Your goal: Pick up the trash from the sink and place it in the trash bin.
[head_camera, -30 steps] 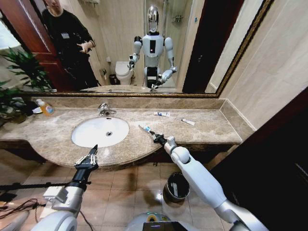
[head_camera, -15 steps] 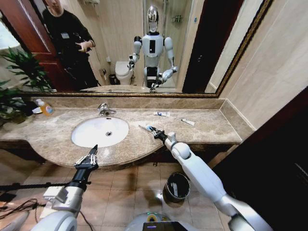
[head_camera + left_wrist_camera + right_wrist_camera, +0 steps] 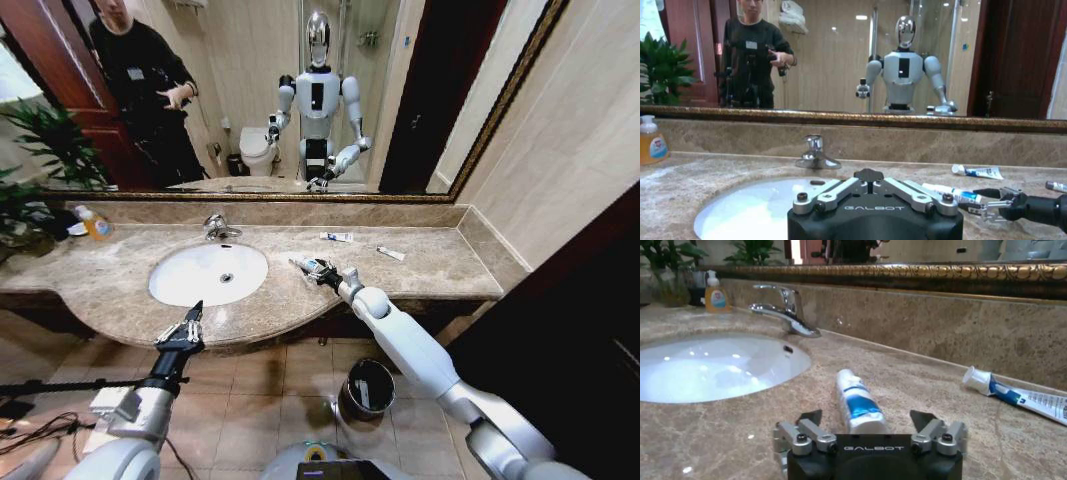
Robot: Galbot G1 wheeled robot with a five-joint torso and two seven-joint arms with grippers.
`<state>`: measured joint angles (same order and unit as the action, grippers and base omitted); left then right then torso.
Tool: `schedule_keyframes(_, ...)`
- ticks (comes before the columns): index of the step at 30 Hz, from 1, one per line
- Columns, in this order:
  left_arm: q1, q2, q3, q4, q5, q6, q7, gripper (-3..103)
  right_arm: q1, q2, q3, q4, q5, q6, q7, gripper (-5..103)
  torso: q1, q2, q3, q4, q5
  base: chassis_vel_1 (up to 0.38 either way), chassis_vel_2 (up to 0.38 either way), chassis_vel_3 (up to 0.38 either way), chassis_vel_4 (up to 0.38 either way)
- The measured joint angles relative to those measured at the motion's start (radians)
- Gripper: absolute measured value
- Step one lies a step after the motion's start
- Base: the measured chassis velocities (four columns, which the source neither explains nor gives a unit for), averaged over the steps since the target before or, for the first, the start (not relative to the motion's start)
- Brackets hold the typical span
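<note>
The white oval sink (image 3: 208, 273) with its chrome tap (image 3: 220, 228) holds nothing that I can see. The trash lies on the marble countertop to its right. A white tube with a blue band (image 3: 857, 402) sits between the spread fingers of my right gripper (image 3: 867, 420), which is open around it and low over the counter (image 3: 318, 270). Two more tubes (image 3: 336, 237) (image 3: 391, 253) lie farther back. The trash bin (image 3: 368, 388) stands on the floor under the counter. My left gripper (image 3: 180, 331) hangs shut by the counter's front edge.
A bottle of orange liquid (image 3: 96, 224) stands at the back left of the countertop (image 3: 450, 270). A mirror runs along the wall behind it. The tiled floor (image 3: 260, 390) lies between me and the counter.
My right gripper has moved forward and left over the counter, bringing its fingers around the blue-banded tube. The left arm has stayed where it was.
</note>
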<state>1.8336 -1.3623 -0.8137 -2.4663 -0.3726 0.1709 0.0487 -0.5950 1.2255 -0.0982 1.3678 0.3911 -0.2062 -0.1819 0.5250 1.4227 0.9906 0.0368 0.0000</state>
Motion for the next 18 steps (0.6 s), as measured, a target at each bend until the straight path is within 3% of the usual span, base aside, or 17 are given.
schedule_keyframes(4, 0.000, 0.000, 0.000, 0.000, 0.000, 0.000, 0.000, 0, 0.014, 0.007, -0.009, -0.020, -0.004, 0.000, 0.000, 100, 0.000, 0.000, 0.000, 0.0000, 0.0000, 0.000, 0.000, 0.000, 0.000)
schedule_keyframes(10, 0.000, 0.000, 0.000, 0.000, 0.000, 0.000, 0.000, 0, 0.017, 0.020, -0.012, -0.036, -0.005, 0.002, 0.011, 101, 0.000, 0.000, 0.000, 0.0000, 0.0000, 0.000, 0.000, 0.000, 0.000)
schedule_keyframes(14, 0.000, 0.000, 0.000, 0.000, 0.000, 0.000, 0.000, 0, 0.017, 0.025, -0.010, -0.037, -0.005, 0.003, 0.017, 90, 0.000, 0.000, 0.000, 0.0001, 0.0000, 0.000, 0.000, 0.000, 0.000)
schedule_keyframes(16, 0.000, 0.000, 0.000, 0.000, 0.000, 0.000, 0.000, 0, 0.015, 0.025, -0.008, -0.037, -0.005, 0.005, 0.019, 80, 0.000, 0.000, 0.000, 0.0000, -0.0001, 0.000, 0.000, 0.000, 0.000)
schedule_keyframes(18, 0.000, 0.000, 0.000, 0.000, 0.000, 0.000, 0.000, 0, 0.013, 0.025, -0.007, -0.037, -0.006, 0.009, 0.019, 80, 0.000, 0.000, 0.000, 0.0000, 0.0000, 0.000, 0.000, 0.000, 0.000)
